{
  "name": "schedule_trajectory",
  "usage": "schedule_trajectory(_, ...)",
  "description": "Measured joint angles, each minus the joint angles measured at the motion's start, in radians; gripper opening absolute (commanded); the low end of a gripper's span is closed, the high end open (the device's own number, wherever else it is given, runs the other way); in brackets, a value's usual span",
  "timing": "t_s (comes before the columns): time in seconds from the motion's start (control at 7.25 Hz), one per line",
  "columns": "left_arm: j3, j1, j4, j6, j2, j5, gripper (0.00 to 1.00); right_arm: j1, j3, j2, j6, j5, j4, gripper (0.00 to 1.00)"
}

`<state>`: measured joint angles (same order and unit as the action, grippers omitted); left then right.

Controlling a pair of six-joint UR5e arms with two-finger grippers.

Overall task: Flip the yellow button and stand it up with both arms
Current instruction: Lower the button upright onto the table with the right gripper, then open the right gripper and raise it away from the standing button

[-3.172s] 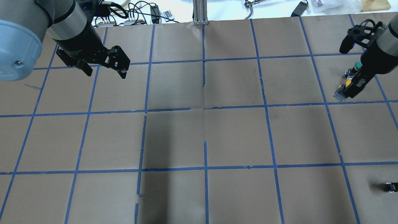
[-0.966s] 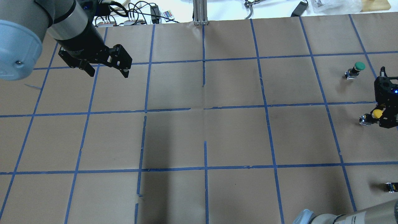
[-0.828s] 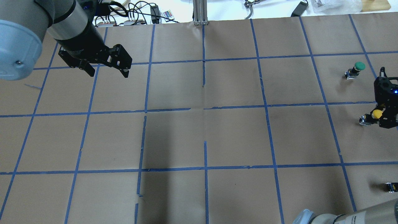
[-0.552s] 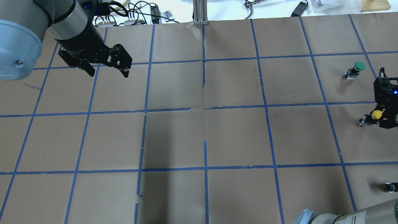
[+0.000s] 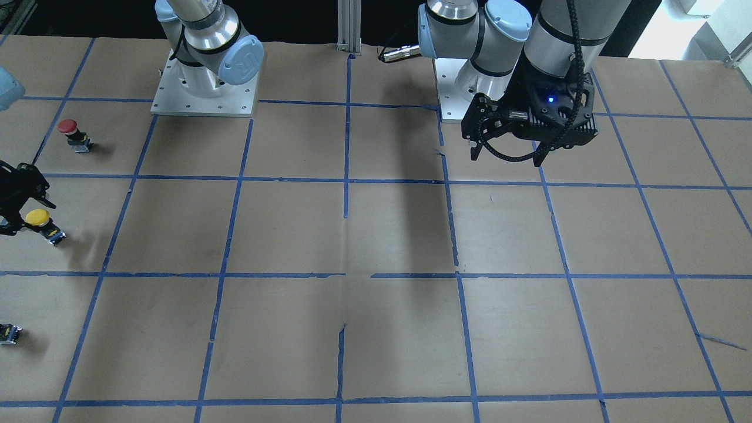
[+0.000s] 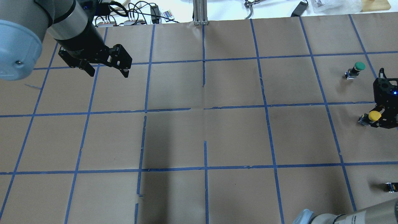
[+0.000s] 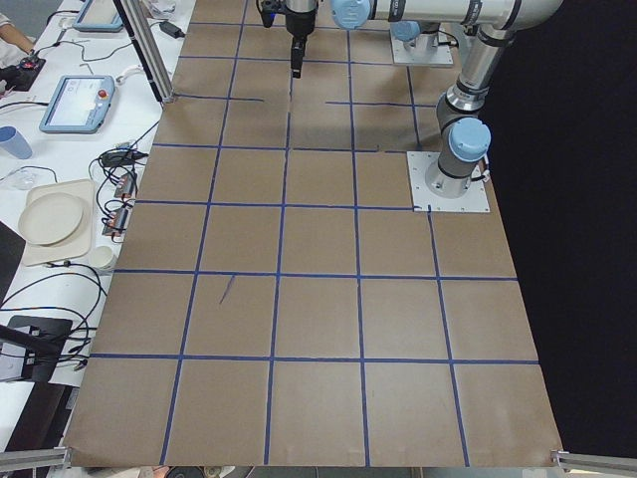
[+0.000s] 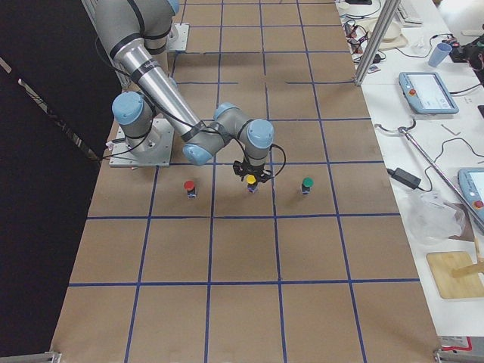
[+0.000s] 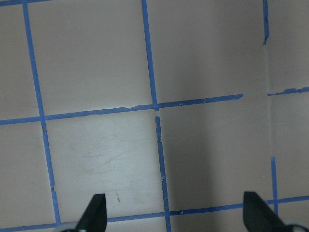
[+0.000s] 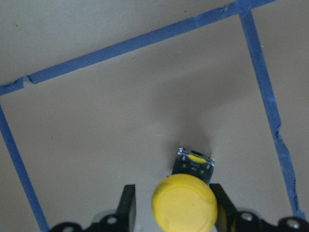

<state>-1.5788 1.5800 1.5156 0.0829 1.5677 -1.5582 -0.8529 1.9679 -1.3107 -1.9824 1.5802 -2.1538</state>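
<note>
The yellow button (image 6: 374, 115) is upright at the table's far right, its cap up; it also shows in the front view (image 5: 37, 217) and the right side view (image 8: 249, 180). My right gripper (image 6: 383, 118) comes down over it from above. In the right wrist view the fingers (image 10: 128, 205) flank the yellow cap (image 10: 184, 202) closely and the button's base (image 10: 194, 163) points down at the paper. The gripper is opening around the button. My left gripper (image 6: 107, 74) hangs open and empty over the far left of the table, fingertips (image 9: 96, 215) wide apart.
A green-capped button (image 6: 357, 66) stands farther out from the yellow one. A red-capped button (image 5: 69, 129) stands nearer the robot's base. Its black base shows at the right edge of the top view. Brown paper with a blue tape grid (image 6: 205, 109) covers the table.
Since 3.2 s ago my right gripper has carried the yellow button from beside the green one toward the table's right edge. In the last second both sank slightly. The left arm has barely moved.
</note>
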Motion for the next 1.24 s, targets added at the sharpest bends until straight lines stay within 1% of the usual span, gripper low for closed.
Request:
schedule_trajectory(0.28, 0.000, 0.000, 0.000, 0.000, 0.000, 0.001, 1.00, 0.000, -0.007, -0.013, 0.019, -0.001, 0.003, 0.83)
schedule_trajectory(0.55, 0.000, 0.000, 0.000, 0.000, 0.000, 0.001, 1.00, -0.001, -0.009, -0.057, 0.081, -0.001, 0.006, 0.83)
schedule_trajectory(0.69, 0.000, 0.000, 0.000, 0.000, 0.000, 0.001, 1.00, -0.004, -0.009, -0.092, 0.111, 0.000, 0.012, 0.88)
schedule_trajectory(0.83, 0.000, 0.000, 0.000, 0.000, 0.000, 0.001, 1.00, -0.008, -0.009, -0.137, 0.164, -0.004, 0.056, 0.92)
schedule_trajectory(0.97, 0.000, 0.000, 0.000, 0.000, 0.000, 0.001, 1.00, -0.022, -0.009, -0.192, 0.252, -0.015, 0.132, 0.94)
schedule_trajectory(1.1, 0.000, 0.000, -0.001, 0.000, 0.000, 0.001, 1.00, -0.063, -0.013, -0.254, 0.364, -0.028, 0.203, 0.99)
schedule_trajectory(1.24, 0.000, 0.000, -0.001, 0.000, 0.000, 0.001, 1.00, -0.132, -0.022, -0.312, 0.506, -0.034, 0.268, 0.99)
